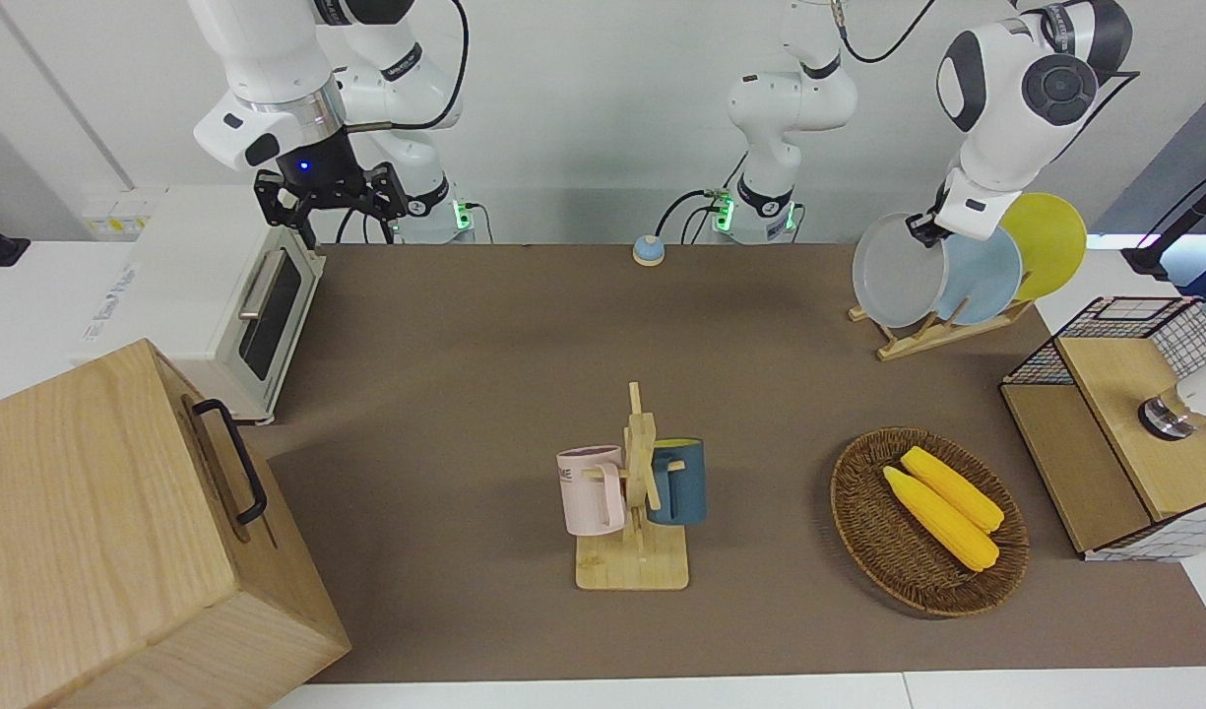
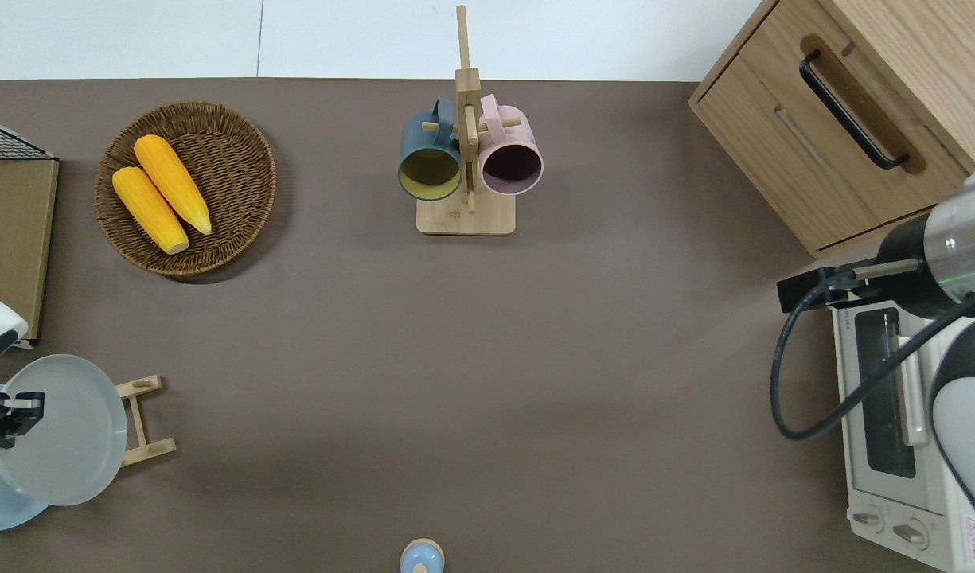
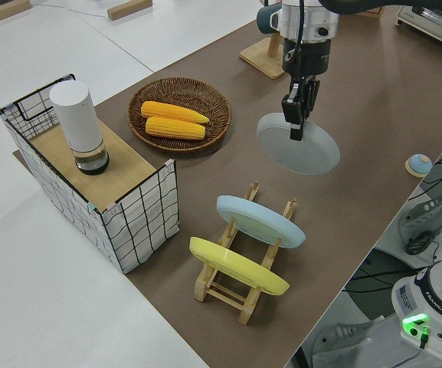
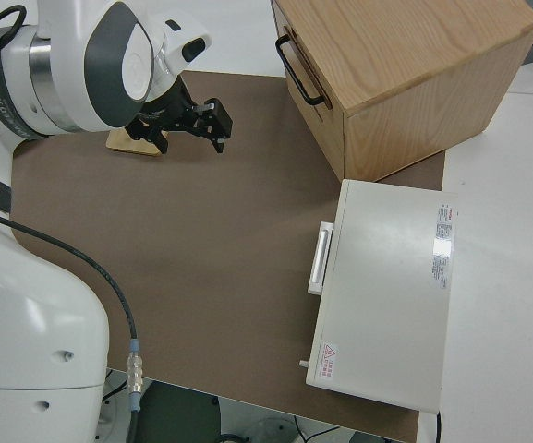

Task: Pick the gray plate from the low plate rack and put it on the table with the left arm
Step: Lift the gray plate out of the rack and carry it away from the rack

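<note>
One gripper is at work: my left gripper [image 3: 298, 113] is clamped on the rim of the gray plate [image 3: 299, 146], fingers pinching its upper edge. I see the plate lifted clear of the rack [image 3: 240, 264], hanging tilted in the air; from overhead it sits over the rack's end farther from the left arm's table end and partly over the table [image 2: 487, 342]. Two plates are left in the rack, leaning on the pegs: the blue plate [image 3: 260, 220] in the slot closest to the gray one, then the yellow plate [image 3: 238, 266] nearer the table's end. Farther from the robots than the rack I see a wicker basket [image 1: 863, 522] with two corn cobs [image 1: 942, 502], and a wire-sided box [image 3: 140, 218] at the table's end with a white cylinder [image 3: 77, 124] standing on it. Toward the table's middle stands a mug tree [image 1: 638, 492] with a pink mug [image 1: 593, 489] and a dark blue mug [image 1: 681, 480]. My right arm is parked, its fingers spread apart [image 1: 329, 195].
</note>
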Action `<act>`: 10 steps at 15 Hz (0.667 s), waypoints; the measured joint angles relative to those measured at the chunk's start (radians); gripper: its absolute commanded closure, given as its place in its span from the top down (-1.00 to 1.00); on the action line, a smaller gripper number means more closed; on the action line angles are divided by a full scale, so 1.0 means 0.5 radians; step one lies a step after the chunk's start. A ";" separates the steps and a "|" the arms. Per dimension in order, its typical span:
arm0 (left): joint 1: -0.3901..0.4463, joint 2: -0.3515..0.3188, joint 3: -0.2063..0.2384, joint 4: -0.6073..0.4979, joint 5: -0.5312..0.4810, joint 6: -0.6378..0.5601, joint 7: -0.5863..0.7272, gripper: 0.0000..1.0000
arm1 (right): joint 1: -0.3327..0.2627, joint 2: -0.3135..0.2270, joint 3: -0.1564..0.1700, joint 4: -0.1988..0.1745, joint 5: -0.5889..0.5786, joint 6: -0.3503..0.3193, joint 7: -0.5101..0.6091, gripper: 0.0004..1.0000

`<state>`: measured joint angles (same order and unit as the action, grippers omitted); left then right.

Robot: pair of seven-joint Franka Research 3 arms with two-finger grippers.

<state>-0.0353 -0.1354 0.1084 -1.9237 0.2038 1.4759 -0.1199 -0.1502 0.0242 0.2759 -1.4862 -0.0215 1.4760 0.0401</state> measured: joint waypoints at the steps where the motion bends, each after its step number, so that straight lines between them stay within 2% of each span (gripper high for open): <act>1: 0.001 0.000 0.001 0.001 -0.083 0.001 -0.002 -0.96 | 0.000 0.000 0.000 0.000 0.000 0.000 0.000 0.97; 3: 0.010 -0.001 0.007 -0.004 -0.267 0.045 -0.017 -0.96 | 0.000 0.000 0.000 0.000 0.000 0.000 0.000 0.97; 6: 0.045 -0.008 0.014 -0.098 -0.516 0.275 -0.120 -0.96 | 0.000 0.000 0.000 0.000 0.000 0.000 0.000 0.97; 10: 0.041 -0.025 -0.056 -0.365 -0.577 0.630 -0.264 -0.96 | 0.000 0.000 0.000 0.000 0.000 0.000 0.000 0.97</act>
<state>-0.0147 -0.1480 0.0804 -2.1061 -0.0846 1.7909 -0.2521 -0.1502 0.0242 0.2759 -1.4862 -0.0215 1.4760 0.0401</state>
